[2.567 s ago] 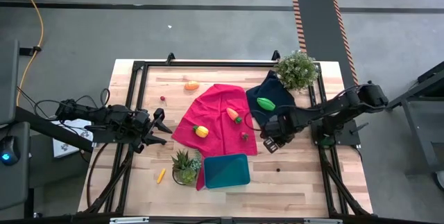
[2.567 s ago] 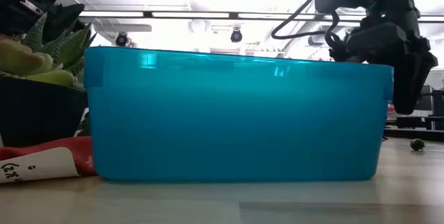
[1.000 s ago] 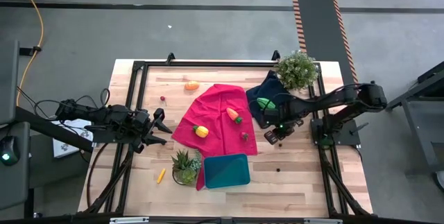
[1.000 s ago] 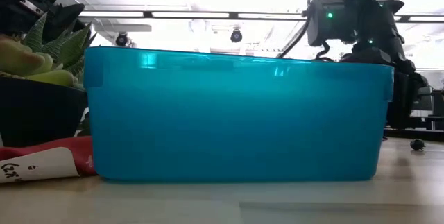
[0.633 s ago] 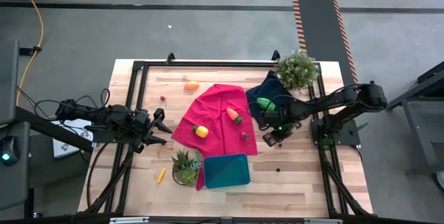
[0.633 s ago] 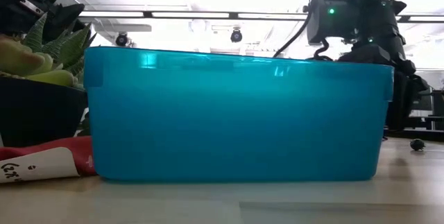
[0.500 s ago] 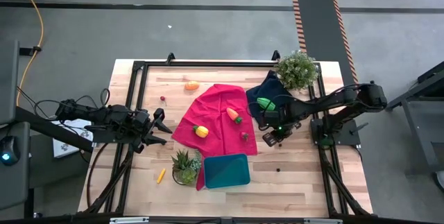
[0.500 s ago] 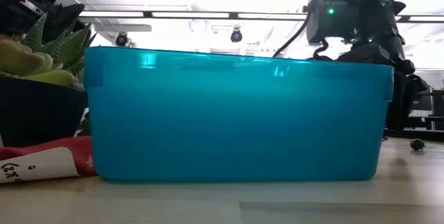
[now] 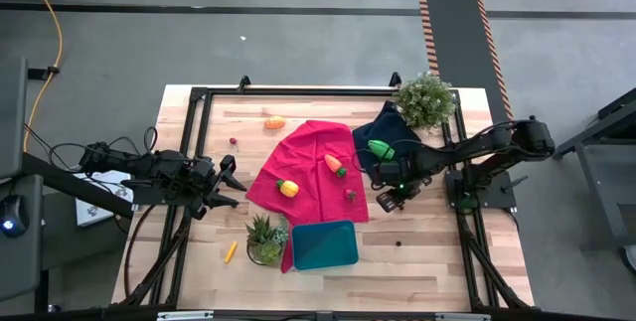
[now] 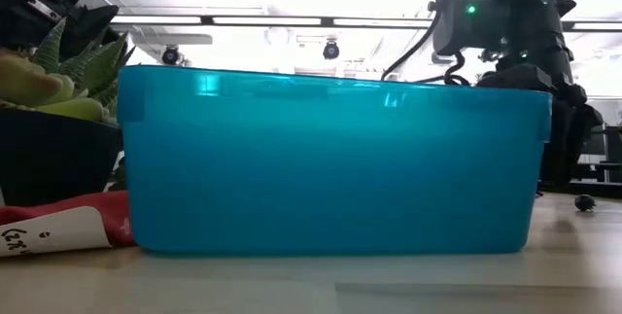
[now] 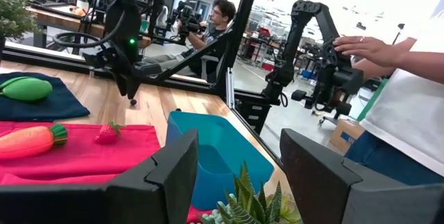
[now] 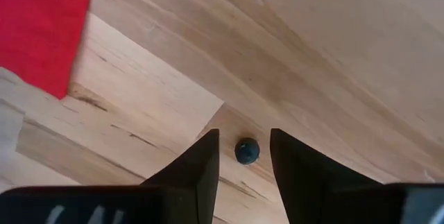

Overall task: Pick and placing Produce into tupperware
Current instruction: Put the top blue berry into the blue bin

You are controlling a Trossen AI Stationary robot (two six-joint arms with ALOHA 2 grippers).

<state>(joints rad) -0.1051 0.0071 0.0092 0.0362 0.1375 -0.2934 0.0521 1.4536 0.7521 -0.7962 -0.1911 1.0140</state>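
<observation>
I am at the picking-up step. My right gripper (image 12: 244, 138) is down low over the bare wood, just beside the edge of the red cloth (image 9: 308, 167). Its two fingers are apart. A tiny dark blue ball (image 12: 247, 150) sits on the table in the gap between them (it looks like a little toy berry). I do not think my fingers touch it, so nothing is held.

Next, I think I need to go a bit lower, keep the ball in the middle, and close softly. It is small and round, so it may roll away if one finger bumps it first. Then I need to lift it and carry it to the tupperware (image 9: 325, 244), which sits near the front edge of the table, beside the small spiky plant (image 9: 265, 237).

The tupperware looks empty from above. All the other produce is outside it: the carrot (image 9: 335, 165) and a yellow and orange piece (image 9: 288, 188) lie on the red cloth, and the green oval (image 9: 381, 148) lies on the dark blue cloth (image 9: 397, 134).

My left gripper (image 9: 227, 184) waits at the left side of the table with its fingers apart, holding nothing.
</observation>
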